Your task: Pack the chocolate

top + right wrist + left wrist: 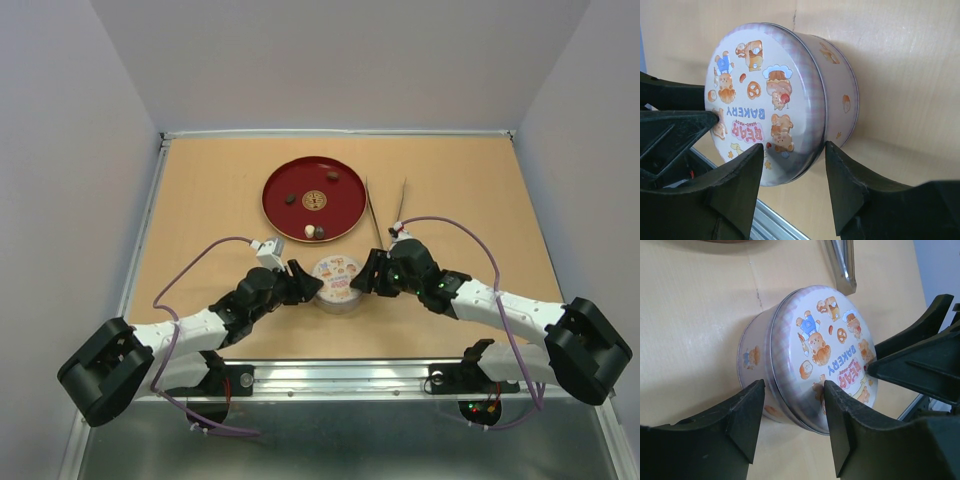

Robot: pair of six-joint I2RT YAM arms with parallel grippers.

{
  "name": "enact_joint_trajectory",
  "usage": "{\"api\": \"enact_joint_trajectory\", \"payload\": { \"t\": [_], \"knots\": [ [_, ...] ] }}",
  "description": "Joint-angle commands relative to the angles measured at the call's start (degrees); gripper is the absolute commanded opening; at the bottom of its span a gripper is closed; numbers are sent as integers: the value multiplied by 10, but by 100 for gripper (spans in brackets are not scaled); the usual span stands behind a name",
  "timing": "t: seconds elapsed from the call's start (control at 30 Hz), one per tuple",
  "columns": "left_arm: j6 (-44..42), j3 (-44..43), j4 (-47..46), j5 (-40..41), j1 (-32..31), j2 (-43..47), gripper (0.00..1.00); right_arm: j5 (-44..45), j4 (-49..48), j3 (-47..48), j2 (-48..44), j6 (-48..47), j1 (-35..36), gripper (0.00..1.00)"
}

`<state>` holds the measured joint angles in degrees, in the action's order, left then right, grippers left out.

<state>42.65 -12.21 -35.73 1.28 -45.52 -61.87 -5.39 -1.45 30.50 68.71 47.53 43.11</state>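
Pastel bear-print tin (337,279), lidded, my left gripper (794,390) and right gripper (794,152) each parted, straddling its rim from opposite sides, chocolate (290,198) on red plate (290,175), tongs (372,215) beside.

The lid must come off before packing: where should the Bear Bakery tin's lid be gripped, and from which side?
Probably the lid by its narrow rim band, reached from the side: the tin stands upright and closed; its flat top has no knob. The left gripper straddles that rim on the left; the right gripper could steady the wall.
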Motion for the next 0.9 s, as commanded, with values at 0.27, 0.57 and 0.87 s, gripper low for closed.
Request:
{"api": "enact_joint_trajectory", "payload": {
  "t": [0.27, 0.57, 0.87],
  "knots": [
    [16, 23, -7, -3, 1, 16, 58, 5, 0, 32, 0, -13, 7, 58],
    [8, 22, 0, -3, 1, 11, 57, 25, 43, 29, 0, -16, 19, 57],
    [8, 25, 17, 4, 0, -1, 57, 71, 83, 26, 18, -16, 43, 55]
  ]
}}
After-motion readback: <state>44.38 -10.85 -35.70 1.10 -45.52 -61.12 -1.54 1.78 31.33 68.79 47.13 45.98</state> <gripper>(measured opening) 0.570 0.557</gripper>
